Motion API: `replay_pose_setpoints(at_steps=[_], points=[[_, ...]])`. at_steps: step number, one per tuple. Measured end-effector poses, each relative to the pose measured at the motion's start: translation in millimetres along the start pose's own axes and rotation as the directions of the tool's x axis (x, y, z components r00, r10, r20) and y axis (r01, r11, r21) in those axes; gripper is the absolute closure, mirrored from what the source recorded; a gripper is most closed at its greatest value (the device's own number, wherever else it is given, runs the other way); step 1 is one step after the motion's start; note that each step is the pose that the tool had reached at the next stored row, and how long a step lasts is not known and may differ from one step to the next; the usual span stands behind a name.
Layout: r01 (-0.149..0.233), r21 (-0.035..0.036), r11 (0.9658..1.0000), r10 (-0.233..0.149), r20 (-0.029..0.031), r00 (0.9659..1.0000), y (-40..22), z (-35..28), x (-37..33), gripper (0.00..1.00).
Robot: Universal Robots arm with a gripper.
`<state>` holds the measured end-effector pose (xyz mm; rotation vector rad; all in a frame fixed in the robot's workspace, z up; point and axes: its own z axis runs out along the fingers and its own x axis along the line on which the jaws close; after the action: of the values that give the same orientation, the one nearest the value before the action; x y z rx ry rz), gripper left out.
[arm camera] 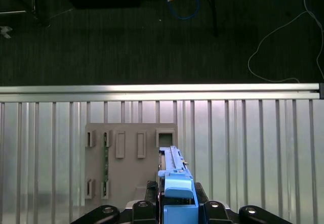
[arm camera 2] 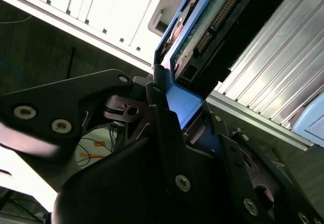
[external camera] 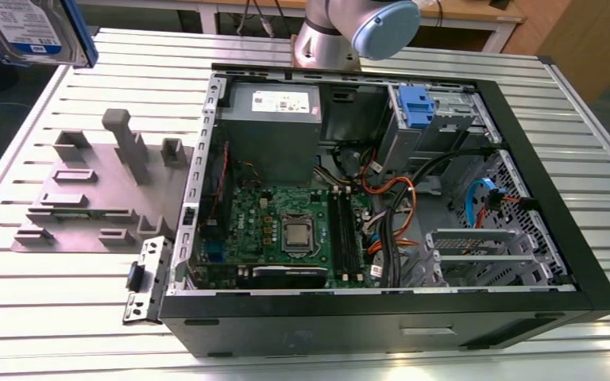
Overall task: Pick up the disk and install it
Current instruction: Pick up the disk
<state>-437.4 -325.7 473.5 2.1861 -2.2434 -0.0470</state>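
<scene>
The disk (external camera: 29,28), silver with a white-and-blue label and a blue carrier frame, hangs high above the table's far corner at the exterior view's left. In the second wrist view my gripper (arm camera 2: 178,95) is shut on the blue carrier (arm camera 2: 185,107), and the disk (arm camera 2: 215,24) stands out beyond the black fingers (arm camera 2: 164,133) with its connector edge showing. In the first wrist view the disk (arm camera: 174,176) is seen edge-on between the gripper's (arm camera: 177,211) black fingers (arm camera: 212,210), over the grey fixture plate (arm camera: 131,168).
An open computer case (external camera: 390,309) lies on the slatted aluminium table (external camera: 51,333), with a motherboard, cables, a grey power supply box (external camera: 273,119) and a small blue bracket (external camera: 416,107) inside. The grey fixture plate (external camera: 93,194) is beside it. The arm's base (external camera: 353,32) stands behind the case.
</scene>
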Motion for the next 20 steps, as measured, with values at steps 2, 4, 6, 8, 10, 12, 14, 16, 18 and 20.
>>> replay_pose_setpoints(at_steps=[2,4,6,8,10,12,14,16,18,20], points=[[0.0,0.0,1.0,0.0,0.0,1.0,0.0,-0.5,0.0,0.64],[0.0,0.0,1.0,0.0,0.0,1.0,0.0,-1.5,0.0,0.64],[0.0,-0.0001,1.0,0.0,0.0,1.0,0.0,-1.8,0.0,0.64],[0.0,-0.0002,1.0,0.0,-0.0001,1.0,0.1,-2.3,0.0,0.64],[0.0,-0.0001,1.0,0.0,-0.0001,1.0,0.1,-3.0,0.0,0.64],[0.0,-0.0001,1.0,0.0,-0.0001,1.0,0.1,-4.1,-0.1,0.64],[0.0,-0.0001,1.0,0.0,0.0,1.0,0.1,-4.9,-0.1,0.64],[0.0,0.0,1.0,0.0,0.0,1.0,0.1,-5.5,-0.1,0.64],[0.0,0.0,1.0,0.0,0.0,1.0,0.2,-6.0,-0.1,0.64],[0.0,0.0,1.0,0.0,0.0,1.0,0.2,-6.4,-0.1,0.64]])
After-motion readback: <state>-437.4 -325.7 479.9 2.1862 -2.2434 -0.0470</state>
